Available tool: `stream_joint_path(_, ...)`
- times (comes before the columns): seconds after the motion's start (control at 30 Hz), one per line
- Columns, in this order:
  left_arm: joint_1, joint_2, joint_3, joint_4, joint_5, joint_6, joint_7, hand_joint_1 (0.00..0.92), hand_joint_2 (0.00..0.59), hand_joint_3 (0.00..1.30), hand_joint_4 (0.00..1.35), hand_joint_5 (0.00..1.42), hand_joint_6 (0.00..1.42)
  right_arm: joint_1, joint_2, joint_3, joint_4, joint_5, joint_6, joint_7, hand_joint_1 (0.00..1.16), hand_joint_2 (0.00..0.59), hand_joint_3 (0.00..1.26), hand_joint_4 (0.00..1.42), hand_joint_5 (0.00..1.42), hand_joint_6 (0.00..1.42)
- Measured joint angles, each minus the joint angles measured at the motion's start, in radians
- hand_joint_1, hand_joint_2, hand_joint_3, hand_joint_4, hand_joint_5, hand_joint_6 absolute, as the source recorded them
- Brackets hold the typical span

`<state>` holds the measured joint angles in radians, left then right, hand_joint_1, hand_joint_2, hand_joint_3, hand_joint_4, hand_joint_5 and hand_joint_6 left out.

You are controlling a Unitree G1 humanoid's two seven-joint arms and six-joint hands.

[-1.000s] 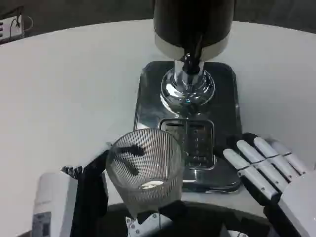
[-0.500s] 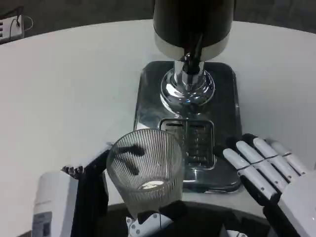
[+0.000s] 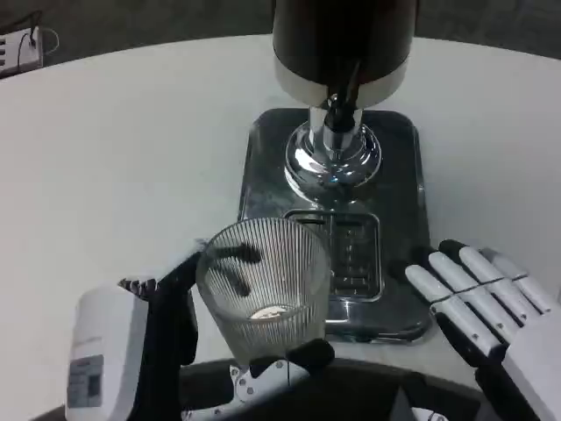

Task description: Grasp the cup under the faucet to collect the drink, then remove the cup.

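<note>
**Glass held at the near edge of the desk**

Left hand [image 3: 166, 333], near desk edge: dark fingers wrapped round a ribbed clear glass [image 3: 264, 294], grasping it upright; fingers visible through the wall. Small pale patch at the glass bottom. Glass sits just off the front-left corner of the steel tray [image 3: 263, 167], near side of the drip grate [image 3: 344, 254], not below the faucet [image 3: 337, 110]. Dispenser [image 3: 342, 44] stands on the tray's far half. Right hand [image 3: 486, 303]: released, fingers straight and apart, beside the tray's front-right corner.
</note>
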<state>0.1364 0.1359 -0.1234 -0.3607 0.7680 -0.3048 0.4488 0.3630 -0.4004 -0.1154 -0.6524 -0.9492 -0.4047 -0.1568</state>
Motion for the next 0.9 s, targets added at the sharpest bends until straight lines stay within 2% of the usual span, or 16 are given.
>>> stream_joint_path(0.13, -0.110, 0.010, 0.032, 0.106, 0.005, 0.007, 0.013, 0.535, 0.248, 1.00, 1.17, 1.35, 1.42, 0.019, 0.003, -0.007, -0.018, 0.000, 0.004, 0.003, 0.22, 0.519, 0.13, 0.08, 0.08, 0.12)
stream_joint_path(0.3, -0.204, 0.014, 0.036, 0.204, 0.013, 0.010, 0.030, 0.535, 0.249, 1.00, 1.17, 1.35, 1.42, 0.034, 0.008, -0.027, -0.022, 0.000, 0.009, 0.004, 0.22, 0.519, 0.13, 0.08, 0.08, 0.12)
stream_joint_path(0.6, -0.359, 0.014, 0.007, 0.425, 0.030, 0.016, 0.099, 0.535, 0.249, 1.00, 1.18, 1.35, 1.42, 0.044, 0.022, -0.035, -0.022, 0.002, 0.016, 0.004, 0.23, 0.519, 0.13, 0.08, 0.09, 0.13)
stream_joint_path(0.77, -0.512, 0.043, -0.005, 0.587, 0.030, 0.026, 0.147, 0.535, 0.249, 1.00, 1.17, 1.35, 1.42, 0.055, 0.021, -0.047, -0.022, 0.014, 0.015, 0.004, 0.23, 0.517, 0.13, 0.08, 0.09, 0.13)
stream_joint_path(0.9, -0.587, 0.048, -0.023, 0.703, 0.028, 0.025, 0.175, 0.535, 0.250, 1.00, 1.17, 1.35, 1.42, 0.061, 0.021, -0.058, -0.022, 0.018, 0.015, 0.004, 0.23, 0.514, 0.13, 0.08, 0.10, 0.13)
